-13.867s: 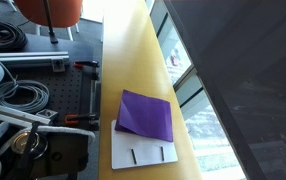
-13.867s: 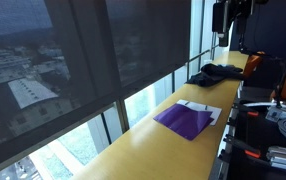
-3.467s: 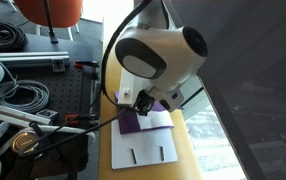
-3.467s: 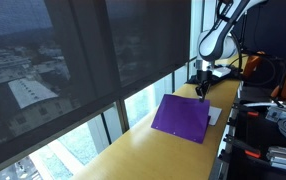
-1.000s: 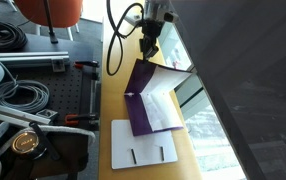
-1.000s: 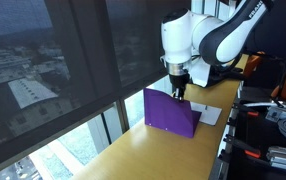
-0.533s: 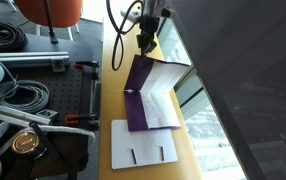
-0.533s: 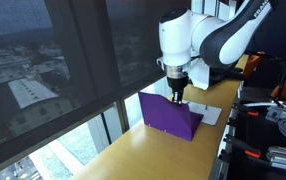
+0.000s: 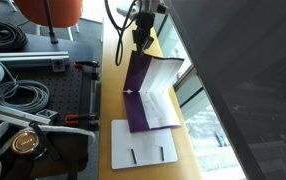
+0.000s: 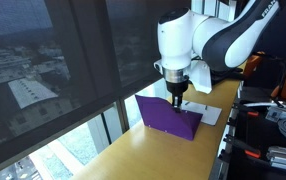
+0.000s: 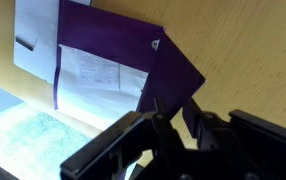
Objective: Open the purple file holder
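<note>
The purple file holder point(image 9: 135, 100) lies on the yellow table point(image 9: 111, 95) with its cover raised along the fold, showing white inner sheets point(image 9: 163, 95). In both exterior views my gripper point(image 9: 140, 43) hangs at the top edge of the standing cover point(image 10: 166, 113). The wrist view looks down on the holder point(image 11: 108, 40), and the raised cover's corner reaches the gripper point(image 11: 171, 108). The jaws stand slightly apart, with the cover's edge between them. The cover's edge is next to one finger; I cannot tell whether they touch.
A white flat board point(image 9: 143, 155) with two dark slits lies just beside the holder. Cables, clamps and a perforated bench point(image 9: 33, 95) crowd one side of the table. A window with a dark blind point(image 9: 248, 80) runs along the other side.
The gripper has carried the cover's top edge further over, so the cover leans lower, closer to lying open. The jaws, shut on the cover earlier, have parted a little.
</note>
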You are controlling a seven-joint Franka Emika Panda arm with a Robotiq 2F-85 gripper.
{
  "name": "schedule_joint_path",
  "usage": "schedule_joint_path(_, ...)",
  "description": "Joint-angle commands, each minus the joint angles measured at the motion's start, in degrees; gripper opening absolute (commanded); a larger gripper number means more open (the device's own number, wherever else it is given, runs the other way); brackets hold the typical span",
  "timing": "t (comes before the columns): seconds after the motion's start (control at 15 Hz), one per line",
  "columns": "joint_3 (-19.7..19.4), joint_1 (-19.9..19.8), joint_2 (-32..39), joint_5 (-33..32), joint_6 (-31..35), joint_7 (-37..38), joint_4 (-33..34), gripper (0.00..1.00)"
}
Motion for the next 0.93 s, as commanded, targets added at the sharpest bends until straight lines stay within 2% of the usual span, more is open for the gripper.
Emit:
schedule_joint_path(0.0, 0.8, 0.0, -1.8, 0.3, -1.5, -1.7, 0.1, 0.56)
schedule_joint_path(0.4, 1.8, -1.1, -6.8, 1.7, -0.7, -3.1, -1.1, 0.99)
schedule_joint_path(0.6, 1.8, -2.4, -10.5, 3.0, -0.6, -2.4, -3.2, 1.0)
schedule_joint_path(0.87, 1.6, -7.6, -14.4, 17.4, -4.3, -6.7, -6.6, 1.0)
